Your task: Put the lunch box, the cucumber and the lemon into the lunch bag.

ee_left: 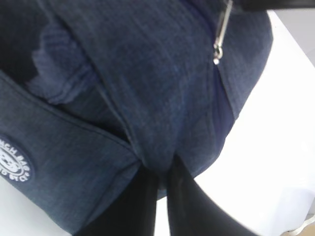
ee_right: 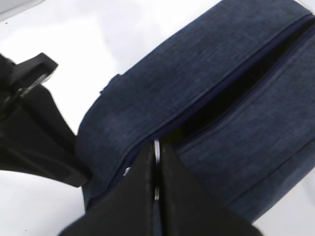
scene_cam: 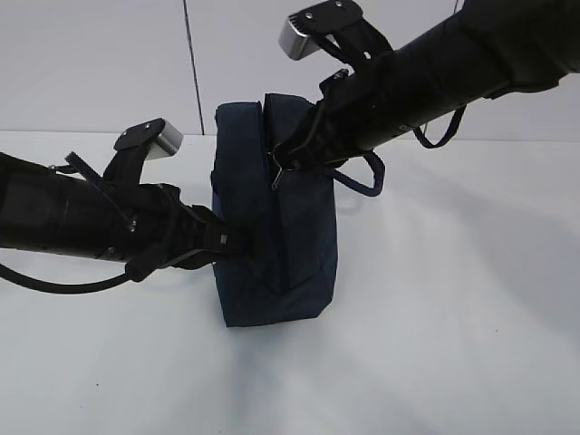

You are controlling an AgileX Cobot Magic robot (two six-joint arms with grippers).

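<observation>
Standing over the white table (scene_cam: pixel 453 344), I see the lunch bag (scene_cam: pixel 272 227) at its middle with both arms on it. The left gripper (ee_left: pixel 160 169) comes in from nine o'clock and pinches a fold of the navy fabric on the bag's side, fingers pressed together on cloth. The right gripper (ee_right: pixel 156 162) reaches in from two o'clock and is clamped on the ring pull (ee_right: pixel 156 147) of the zipper (ee_right: pixel 231 83), which gapes dark along part of the top. My guess is this is the closing step: one arm steadying, the other drawing the slider along. The lunch box, cucumber and lemon are nowhere in sight. Next, the pull needs running along its track to the end while the left grip lets go.
</observation>
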